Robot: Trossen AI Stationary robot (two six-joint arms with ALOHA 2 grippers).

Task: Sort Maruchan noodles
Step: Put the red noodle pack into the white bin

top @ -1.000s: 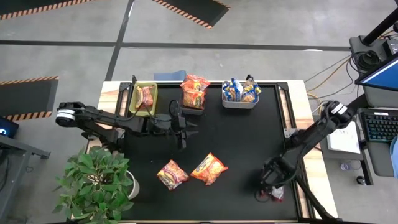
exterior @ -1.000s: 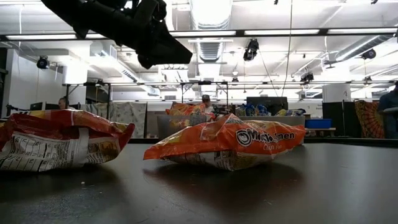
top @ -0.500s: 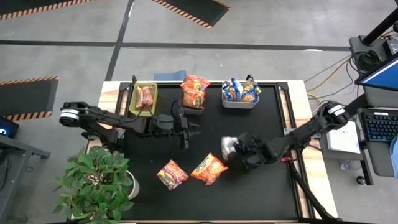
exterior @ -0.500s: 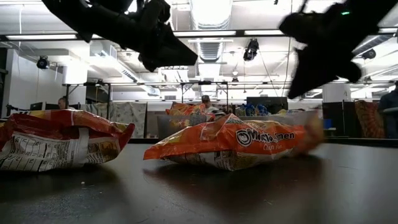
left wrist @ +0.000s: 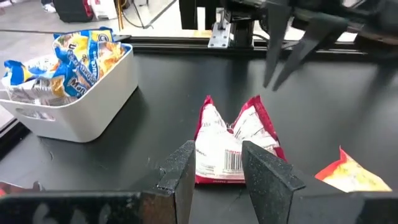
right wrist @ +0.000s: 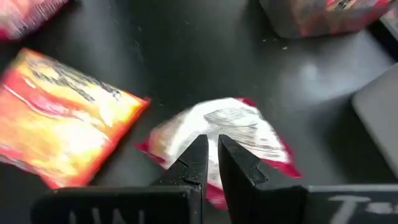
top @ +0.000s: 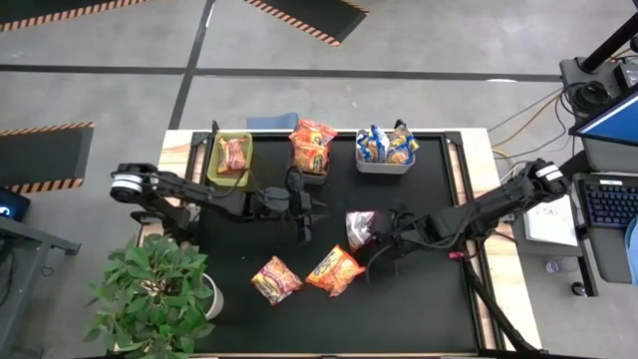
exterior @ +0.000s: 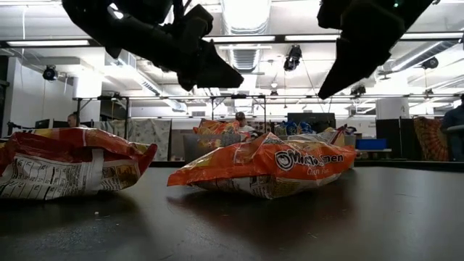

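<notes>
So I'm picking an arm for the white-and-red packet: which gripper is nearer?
Right. The right gripper sits just beside the white-and-red packet; the left gripper hovers farther off on its other side.

Black table (top: 419, 289): green bin (top: 230, 158), dark mesh bin (top: 311, 172), white bin (top: 385, 163) along far edge; potted plant (top: 155, 294) beside near-left corner.

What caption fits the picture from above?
Both grippers, left and right, flank a white-and-red noodle packet on the black table.
</notes>
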